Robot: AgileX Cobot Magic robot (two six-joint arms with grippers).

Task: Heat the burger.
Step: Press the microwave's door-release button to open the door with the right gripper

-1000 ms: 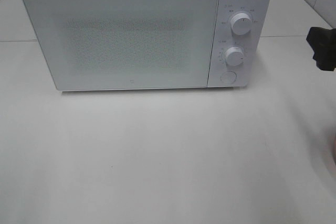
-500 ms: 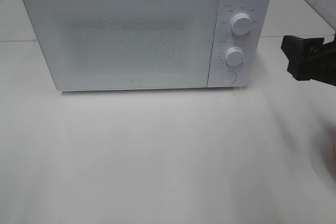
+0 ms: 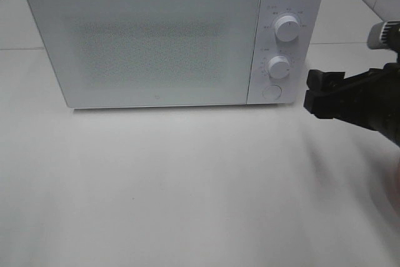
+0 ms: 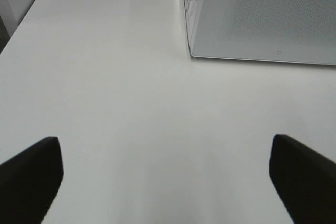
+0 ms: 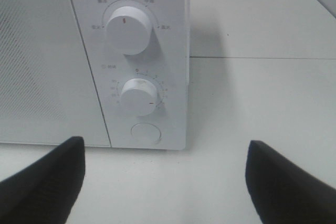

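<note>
While the glossy white boxy microwave [image 3: 150, 42] sits shut on the matte table [image 3: 187, 186], my right gripper [image 3: 314, 94] hangs wide, empty, near its round knobs [image 5: 128, 30] — dial marks legible only from that wrist; left gripper [image 4: 165, 182] wide too; burger's whereabouts — can't tell.

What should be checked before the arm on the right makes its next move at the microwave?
1. Door: the microwave door is shut: ok.
2. Hand ready: the right gripper is open and empty: ok.
3. Aim: the right gripper faces the round button and is apart from it: ok.
4. Other arm: the left gripper is open and empty, over the table and off the door: ok.
5. Food: where the burger is: cannot tell. No view shows it, and the frosted door hides the inside.
</note>
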